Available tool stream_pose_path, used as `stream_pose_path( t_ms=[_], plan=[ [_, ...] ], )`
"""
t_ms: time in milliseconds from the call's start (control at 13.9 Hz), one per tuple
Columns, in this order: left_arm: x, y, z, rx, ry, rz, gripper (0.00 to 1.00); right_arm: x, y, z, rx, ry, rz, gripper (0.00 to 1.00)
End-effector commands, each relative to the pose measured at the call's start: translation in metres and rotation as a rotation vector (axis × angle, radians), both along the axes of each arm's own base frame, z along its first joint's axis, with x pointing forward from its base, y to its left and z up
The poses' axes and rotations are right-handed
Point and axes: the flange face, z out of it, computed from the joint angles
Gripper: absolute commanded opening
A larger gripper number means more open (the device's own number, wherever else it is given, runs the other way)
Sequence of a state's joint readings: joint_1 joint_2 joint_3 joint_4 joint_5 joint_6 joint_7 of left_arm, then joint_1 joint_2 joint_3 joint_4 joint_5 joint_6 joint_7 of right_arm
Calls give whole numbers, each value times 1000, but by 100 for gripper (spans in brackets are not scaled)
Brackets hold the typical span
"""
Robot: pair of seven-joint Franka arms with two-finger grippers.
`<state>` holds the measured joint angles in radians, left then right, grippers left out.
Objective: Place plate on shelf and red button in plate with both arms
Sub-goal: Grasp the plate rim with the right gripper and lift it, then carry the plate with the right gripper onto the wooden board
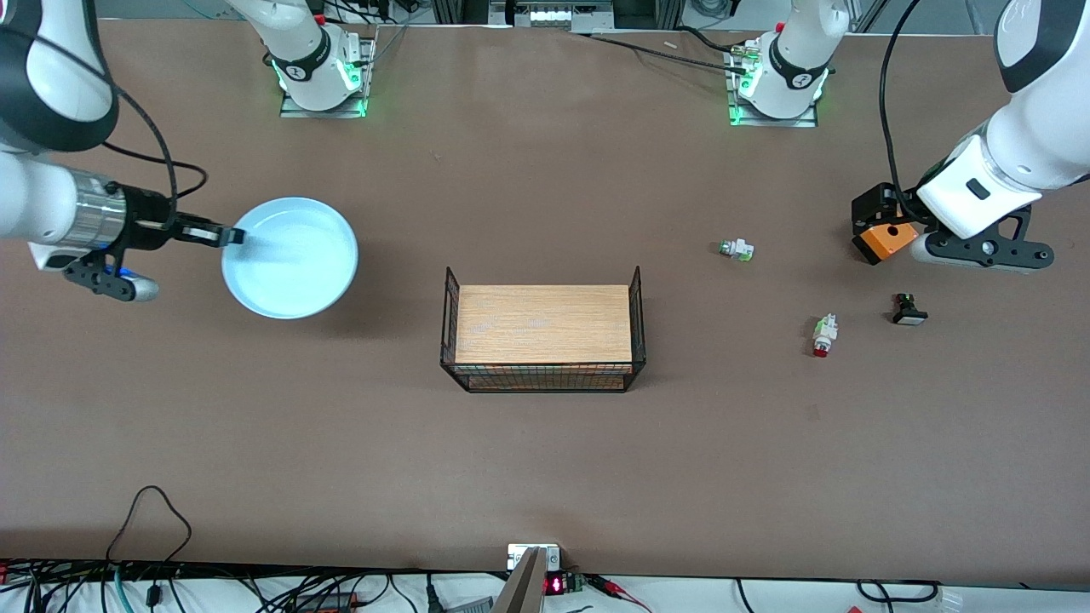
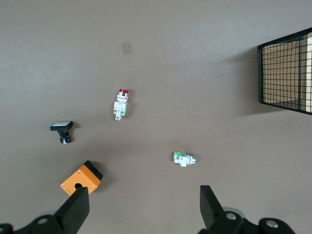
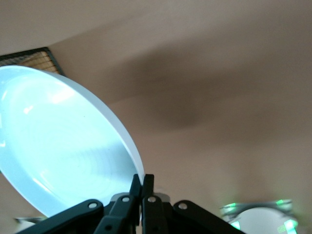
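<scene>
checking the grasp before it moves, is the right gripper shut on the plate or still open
Shut on it: the right gripper has its fingers pinched together on the plate rim, and the plate shows tilted in the right wrist view.

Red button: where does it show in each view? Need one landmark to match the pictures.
Front view: the red button lies on the table toward the left arm's end, nearer the camera than the green-capped button.
Left wrist view: it shows near the middle, beyond the open left tool.
Right wrist view: not in it.
Shared landmark: the wire basket.
</scene>
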<state>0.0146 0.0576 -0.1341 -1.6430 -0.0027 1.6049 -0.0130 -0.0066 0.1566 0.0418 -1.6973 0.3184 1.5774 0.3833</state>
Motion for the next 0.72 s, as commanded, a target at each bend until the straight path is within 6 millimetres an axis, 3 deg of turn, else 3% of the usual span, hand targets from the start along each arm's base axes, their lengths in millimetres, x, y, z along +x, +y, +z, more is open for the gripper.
stream_pose_path(
  t_ms=[0,287,646],
  plan=[
    [-3,-3,12,0,-5,-1,100,-6,60,25,-24,53,-127,0],
    [-1,-3,14,3,-10,-9,100,-21,145,49,-37,119,-304,0],
    [-1,-3,14,1,-10,-10,100,-34,238,41,-28,85,-402,0]
  ],
)
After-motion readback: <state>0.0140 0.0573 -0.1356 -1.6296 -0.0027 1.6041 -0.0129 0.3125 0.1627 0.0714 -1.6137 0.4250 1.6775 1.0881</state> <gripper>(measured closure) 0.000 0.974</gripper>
